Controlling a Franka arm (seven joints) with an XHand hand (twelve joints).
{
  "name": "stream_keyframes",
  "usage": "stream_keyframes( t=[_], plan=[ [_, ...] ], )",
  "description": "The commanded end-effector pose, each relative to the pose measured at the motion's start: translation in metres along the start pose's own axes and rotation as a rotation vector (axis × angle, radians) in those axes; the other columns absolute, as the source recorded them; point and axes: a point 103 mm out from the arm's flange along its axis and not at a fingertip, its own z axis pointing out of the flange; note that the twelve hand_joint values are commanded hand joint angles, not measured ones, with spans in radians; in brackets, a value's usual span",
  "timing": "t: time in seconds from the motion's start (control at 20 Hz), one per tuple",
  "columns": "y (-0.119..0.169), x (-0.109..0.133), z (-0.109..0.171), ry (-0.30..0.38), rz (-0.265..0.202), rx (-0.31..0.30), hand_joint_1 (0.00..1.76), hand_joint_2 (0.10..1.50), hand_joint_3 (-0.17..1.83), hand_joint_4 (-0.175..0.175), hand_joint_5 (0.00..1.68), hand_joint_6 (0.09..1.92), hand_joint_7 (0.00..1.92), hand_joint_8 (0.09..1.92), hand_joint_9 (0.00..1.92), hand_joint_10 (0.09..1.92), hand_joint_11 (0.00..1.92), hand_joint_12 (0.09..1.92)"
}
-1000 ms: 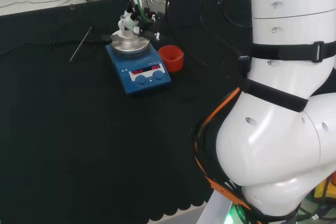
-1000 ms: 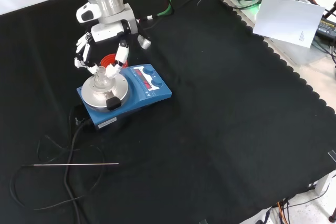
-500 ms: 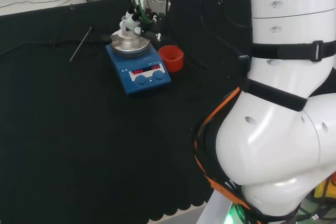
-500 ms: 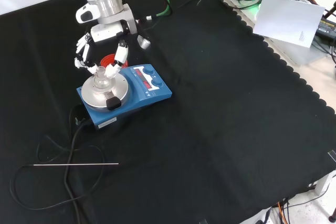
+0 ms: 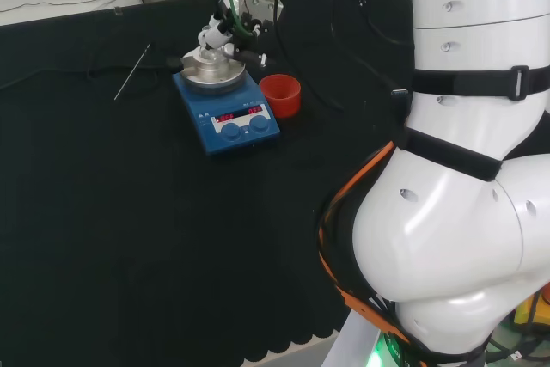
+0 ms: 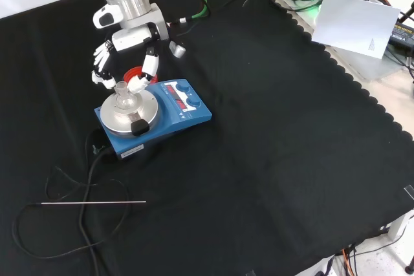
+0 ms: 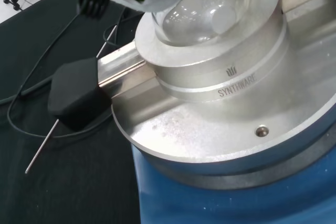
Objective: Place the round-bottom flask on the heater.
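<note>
The clear round-bottom flask (image 6: pixel 122 99) sits upright in the round metal block on top of the blue heater (image 6: pixel 169 121). In the wrist view its glass bulb (image 7: pixel 202 9) rests in the block's hollow (image 7: pixel 226 72). My hand (image 6: pixel 129 40) hovers just above and behind the flask. Its fingers (image 6: pixel 146 69) are spread to either side of the neck with a gap to the glass, and they hold nothing. In the head view the hand (image 5: pixel 229 23) is over the flask (image 5: pixel 209 56) on the heater (image 5: pixel 228 107).
A red ribbed cup (image 5: pixel 280 95) stands right beside the heater. A thin metal rod (image 6: pixel 94 203) and a black cable (image 6: pixel 90 166) lie on the cloth in front of the heater in the front view. A black clamp knob (image 7: pixel 76 98) sticks out from the plate.
My hand has opened wider at the flask's neck, its fingers now farther from the glass. The flask stays put on the heater.
</note>
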Motion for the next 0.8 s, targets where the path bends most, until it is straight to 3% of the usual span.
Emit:
stream_keyframes(
  t=[0.05, 0.25, 0.8],
  plan=[
    [-0.003, 0.001, -0.003, -0.009, -0.017, 0.006, 0.93, 0.61, 0.67, -0.023, 0.50, 0.75, 0.42, 0.65, 0.60, 0.63, 0.24, 1.32],
    [-0.006, 0.004, -0.005, -0.012, -0.022, -0.003, 0.91, 0.59, 0.67, -0.023, 0.42, 0.66, 0.39, 0.66, 0.58, 0.65, 0.22, 1.33],
    [-0.046, -0.004, -0.057, -0.007, -0.027, -0.053, 0.86, 0.60, 0.66, -0.025, 0.40, 0.53, 0.38, 0.67, 0.56, 0.66, 0.20, 1.34]
  ],
)
